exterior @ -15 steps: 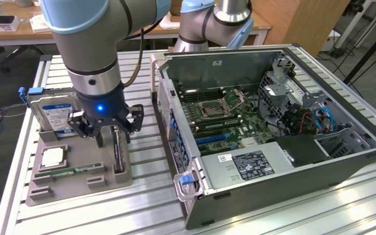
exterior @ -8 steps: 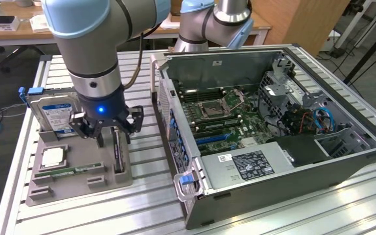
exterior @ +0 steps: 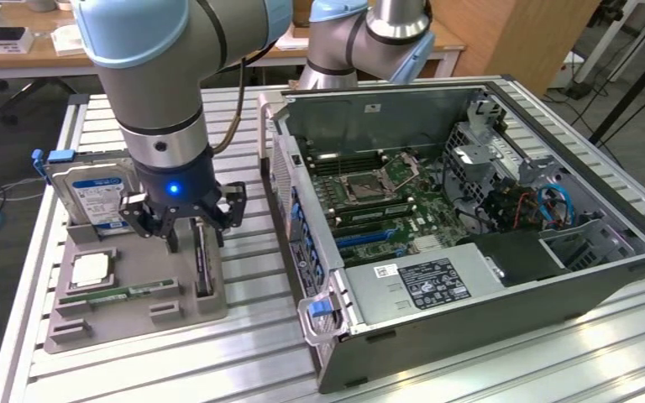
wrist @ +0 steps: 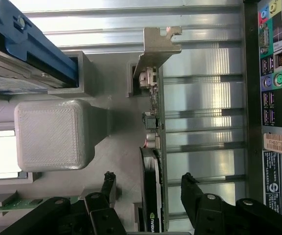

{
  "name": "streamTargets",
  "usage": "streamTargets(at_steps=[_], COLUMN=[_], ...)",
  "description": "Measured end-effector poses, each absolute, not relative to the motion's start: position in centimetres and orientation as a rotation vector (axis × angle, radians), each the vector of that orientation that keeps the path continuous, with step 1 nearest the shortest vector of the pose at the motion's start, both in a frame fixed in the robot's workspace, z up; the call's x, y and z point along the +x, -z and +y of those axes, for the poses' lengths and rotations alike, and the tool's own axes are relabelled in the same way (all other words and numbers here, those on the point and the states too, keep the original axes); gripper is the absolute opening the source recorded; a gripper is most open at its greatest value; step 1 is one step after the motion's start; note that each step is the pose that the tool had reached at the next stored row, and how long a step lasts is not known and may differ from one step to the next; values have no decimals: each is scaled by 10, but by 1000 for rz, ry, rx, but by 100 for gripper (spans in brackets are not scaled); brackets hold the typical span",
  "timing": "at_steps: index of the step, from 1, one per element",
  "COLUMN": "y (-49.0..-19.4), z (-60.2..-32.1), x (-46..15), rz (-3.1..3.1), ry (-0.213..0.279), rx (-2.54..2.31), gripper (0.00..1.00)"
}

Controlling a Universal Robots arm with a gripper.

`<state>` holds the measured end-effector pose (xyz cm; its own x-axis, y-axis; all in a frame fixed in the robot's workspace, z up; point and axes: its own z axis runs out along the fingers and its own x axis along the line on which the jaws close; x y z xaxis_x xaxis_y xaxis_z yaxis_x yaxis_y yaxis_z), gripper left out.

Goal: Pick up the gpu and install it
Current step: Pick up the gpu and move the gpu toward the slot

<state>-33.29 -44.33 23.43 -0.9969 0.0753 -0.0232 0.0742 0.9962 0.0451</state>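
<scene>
Claw (exterior: 197,242) spread wide and holding nothing, low over the grey tray (exterior: 132,326) and straddling the gpu (exterior: 202,267). In the wrist view one finger (wrist: 106,185) sits on each side of the card (wrist: 156,147), with a gap showing on both sides and no contact seen.

The gpu stands on its long edge in a tray slot, on the side of the tray nearest the open computer case (exterior: 469,235). Its long axis runs along the tray, about parallel to the case's port panel (wrist: 277,98). The silver bracket (wrist: 156,49) is at the end toward the hard drive (exterior: 93,189), sticking past the tray over the bench (exterior: 469,369) slats. The opposite end points to the near side of the exterior view.

Hard to see:
- The card is edge-on in both views, so its face can't be read.
- In the exterior view it is only a thin dark strip, with the bracket end hidden behind the claw.
- In the wrist view the claw-side end is cut off by the frame edge and partly covered by the black linkage. An NVIDIA logo there is readable.

Other parts in the tray:
- The hard drive, upright in its blue frame.
- A cpu (exterior: 90,269), lying flat.
- A green RAM stick (exterior: 121,295).

The case lies on its side on the bench with the motherboard exposed, just beside the tray.
</scene>
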Motion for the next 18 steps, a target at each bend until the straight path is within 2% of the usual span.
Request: streamTargets(at_steps=[3,5,6,7,18], y=[-234,-234,-234,-234,-234], z=[-443,-443,-443,-443,-443], x=[-333,-333,-333,-333,-333], rz=[3114,3114,3114,3114,3114], ry=[-69,-69,-69,-69,-69], rx=[117,117,117,117,117], gripper=[64,51,51,44,44])
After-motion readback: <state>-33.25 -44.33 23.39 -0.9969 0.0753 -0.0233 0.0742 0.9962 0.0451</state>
